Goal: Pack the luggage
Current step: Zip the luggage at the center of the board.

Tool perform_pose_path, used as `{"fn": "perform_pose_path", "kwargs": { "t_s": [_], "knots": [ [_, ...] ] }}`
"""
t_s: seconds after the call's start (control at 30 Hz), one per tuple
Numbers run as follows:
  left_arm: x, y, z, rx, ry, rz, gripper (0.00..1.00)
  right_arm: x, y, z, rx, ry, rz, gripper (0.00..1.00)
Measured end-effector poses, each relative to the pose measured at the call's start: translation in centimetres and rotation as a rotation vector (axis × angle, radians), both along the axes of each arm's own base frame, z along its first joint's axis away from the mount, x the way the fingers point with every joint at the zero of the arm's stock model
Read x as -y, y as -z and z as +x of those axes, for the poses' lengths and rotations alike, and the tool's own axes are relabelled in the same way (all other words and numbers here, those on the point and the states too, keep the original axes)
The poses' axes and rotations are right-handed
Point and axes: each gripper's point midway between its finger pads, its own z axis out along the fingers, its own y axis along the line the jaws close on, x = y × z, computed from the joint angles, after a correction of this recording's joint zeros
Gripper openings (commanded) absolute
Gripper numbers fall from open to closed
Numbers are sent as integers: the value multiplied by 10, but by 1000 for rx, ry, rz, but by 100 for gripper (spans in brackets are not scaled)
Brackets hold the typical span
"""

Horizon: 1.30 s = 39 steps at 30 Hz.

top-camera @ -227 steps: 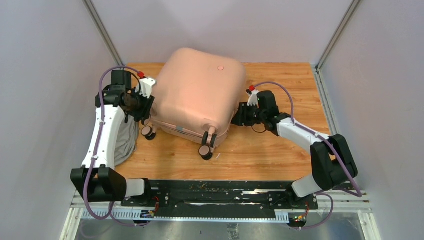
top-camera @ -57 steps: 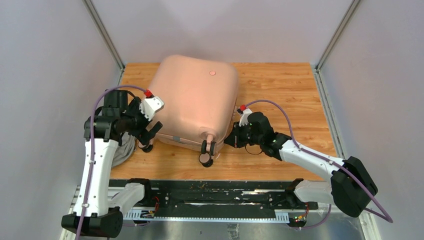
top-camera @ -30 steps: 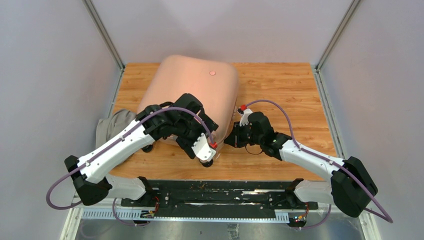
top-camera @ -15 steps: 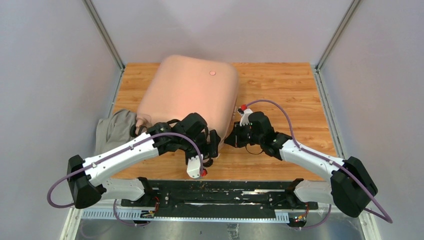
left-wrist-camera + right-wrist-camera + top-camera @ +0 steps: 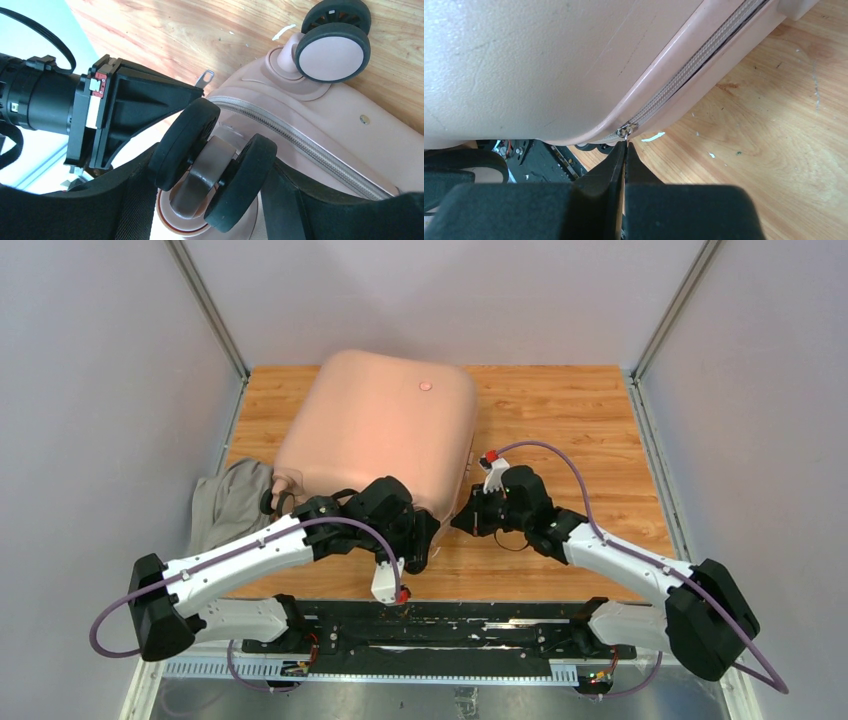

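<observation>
1 luggage, L gripper astride caster, R gripper pinching zip pull

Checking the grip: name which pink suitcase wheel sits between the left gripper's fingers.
The black-and-pink twin wheel flanked by the left gripper; the other wheel stands free.

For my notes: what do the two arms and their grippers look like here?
The left arm and right arm have white shells, black joints and a looping purple cable each. A white block with a red tab sits at each wrist. The left gripper and right gripper are black.
</observation>
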Motion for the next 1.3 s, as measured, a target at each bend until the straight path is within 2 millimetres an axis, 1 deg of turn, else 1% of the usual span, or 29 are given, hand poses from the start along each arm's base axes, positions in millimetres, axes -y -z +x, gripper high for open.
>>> {"fn": "perform_pose_path", "kwargs": {
  "t_s": [0.27,0.33,0.37,0.5,0.77,0.93,1.2,1.3],
  "knots": [
    [5,-1,8,-52,-130,-48,0,8,-5,3,69,13,-24,0],
    [10,-4,11,-59,-157,-70,0,11,-5,6,89,22,-33,0],
    [14,-9,16,-43,-168,-88,0,12,-5,7,98,28,-39,0],
    [23,-14,25,-30,-193,-120,0,16,-4,13,127,50,-52,0],
    [29,-18,31,-30,-221,-140,0,20,-8,19,184,76,-42,0],
    [30,-19,32,-31,-224,-140,0,19,-11,17,215,79,-28,0],
    [34,-20,35,-52,-237,-121,0,16,-10,15,285,118,-68,0],
    [36,-21,37,-59,-252,-125,0,15,-13,7,311,115,-54,0]
  ]
}}
